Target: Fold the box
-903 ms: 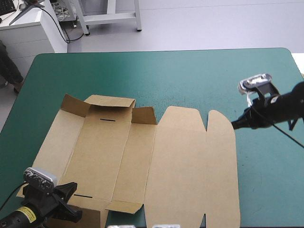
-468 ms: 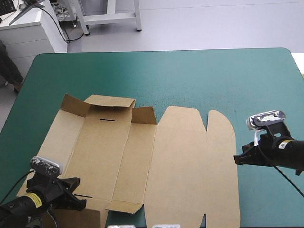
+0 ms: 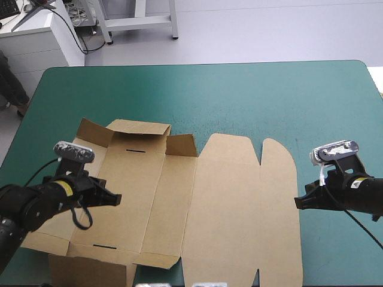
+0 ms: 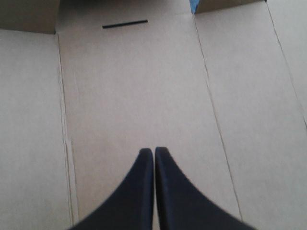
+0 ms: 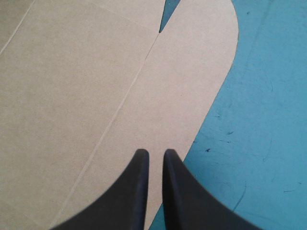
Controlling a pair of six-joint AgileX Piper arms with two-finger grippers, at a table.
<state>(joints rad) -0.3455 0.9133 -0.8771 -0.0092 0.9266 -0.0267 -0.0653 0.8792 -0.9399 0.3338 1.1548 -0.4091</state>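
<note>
The brown box (image 3: 233, 203) lies as a cut sheet on the teal-green table (image 3: 239, 101), its broad lid panel flat at the right. At the left part the far flaps (image 3: 139, 135) stand partly raised. My left gripper (image 3: 115, 200) is shut and hovers over the left side of the base panel, pointing right. In the left wrist view its fingertips (image 4: 153, 151) meet over bare board, the black slot (image 4: 124, 24) ahead of them. My right gripper (image 3: 297, 203) is at the right edge of the rounded lid flap (image 5: 192, 72); its tips (image 5: 155, 153) are almost together, holding nothing.
Bare teal-green cover (image 5: 259, 124) runs along the box's right side and beyond its far edge. A near-left flap (image 3: 90, 272) of the box reaches the table's front edge. A second slot (image 3: 103, 246) marks the near side of the base.
My left arm has moved from the front left corner away from the front edge and rightward, over the box's left panels. The right arm dropped toward the front earlier and has since held still.
</note>
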